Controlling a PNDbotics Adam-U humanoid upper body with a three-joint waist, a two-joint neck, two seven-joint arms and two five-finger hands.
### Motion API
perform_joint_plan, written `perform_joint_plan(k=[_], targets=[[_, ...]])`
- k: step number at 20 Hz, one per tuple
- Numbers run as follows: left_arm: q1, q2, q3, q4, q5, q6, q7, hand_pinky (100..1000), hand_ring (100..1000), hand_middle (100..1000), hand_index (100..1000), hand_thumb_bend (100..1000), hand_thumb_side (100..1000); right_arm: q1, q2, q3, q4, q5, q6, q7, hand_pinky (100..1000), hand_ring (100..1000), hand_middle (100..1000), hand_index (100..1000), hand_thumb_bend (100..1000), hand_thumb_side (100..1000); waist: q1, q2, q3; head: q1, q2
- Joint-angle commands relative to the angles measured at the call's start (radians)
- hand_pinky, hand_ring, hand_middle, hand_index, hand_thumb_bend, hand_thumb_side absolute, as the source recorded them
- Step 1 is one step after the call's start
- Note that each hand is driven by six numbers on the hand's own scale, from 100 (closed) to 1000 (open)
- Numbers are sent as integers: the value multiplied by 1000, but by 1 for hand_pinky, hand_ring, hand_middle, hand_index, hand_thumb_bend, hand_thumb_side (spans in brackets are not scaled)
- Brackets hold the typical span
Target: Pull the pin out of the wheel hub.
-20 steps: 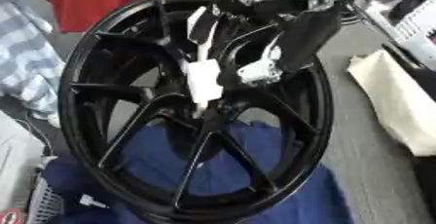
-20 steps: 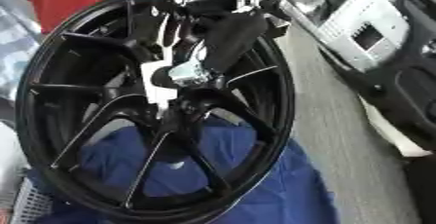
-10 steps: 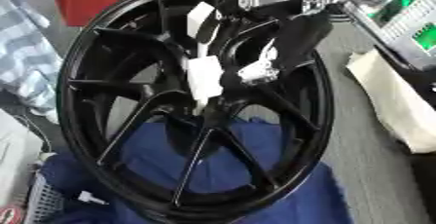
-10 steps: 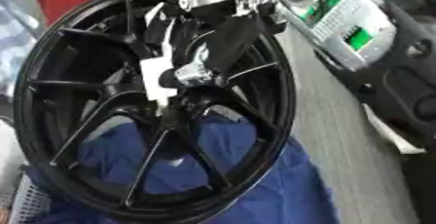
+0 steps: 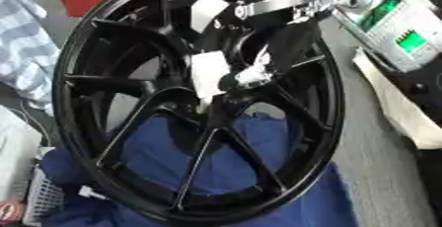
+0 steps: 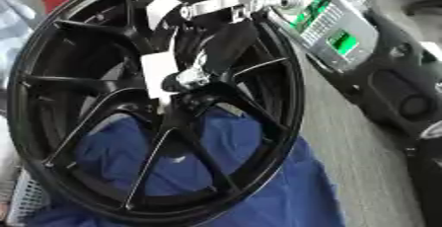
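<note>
A large black wheel (image 5: 194, 102) stands tilted and fills most of the frame, from the upper left down to the lower middle. Its thin spokes run from the rim to the hub (image 5: 211, 85) in the centre of the picture. Behind and under the wheel lies a blue cloth (image 5: 216, 171), which shows through the gaps between the lower spokes and spreads to the bottom edge.

The right arm (image 5: 298, 4) comes in from the upper right corner, with a silver bracket and a round joint above the rim. The right hand (image 5: 272, 58) is black and reaches down across the spokes to the hub. Its fingertips, with a small silver part, are at the centre of the wheel, just beside a white block-like piece (image 5: 207, 75) that sits on the hub. I cannot tell if this white piece is the pin, and I cannot tell if the fingers are curled around anything or only touch it, because the dark hand merges with the dark spokes.

Another white piece (image 5: 207, 11) sits higher, near the upper part of the wheel.

At the right edge a pale cloth (image 5: 401, 107) lies on the grey surface (image 5: 380, 171). At the left edge there is a striped fabric (image 5: 26, 58).
</note>
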Motion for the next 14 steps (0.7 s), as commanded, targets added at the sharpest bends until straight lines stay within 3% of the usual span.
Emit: perform_joint_plan(k=[1, 8, 14], targets=[[-16, 31, 7, -10, 5, 2, 2, 862, 910, 787, 834, 739, 586, -17, -3, -4, -4, 8, 5, 10, 864, 849, 819, 892, 378, 499, 7, -14, 4, -7, 6], [-22, 28, 7, -11, 5, 2, 4, 862, 910, 786, 833, 737, 587, -14, 5, 8, 15, 29, -2, 12, 854, 840, 804, 866, 404, 476, 2, -9, 12, -8, 12], [-23, 25, 8, -10, 7, 2, 5, 863, 909, 786, 832, 735, 587, -14, 12, 7, 28, 38, -1, -24, 826, 811, 733, 786, 395, 406, -2, -5, 20, -8, 17]])
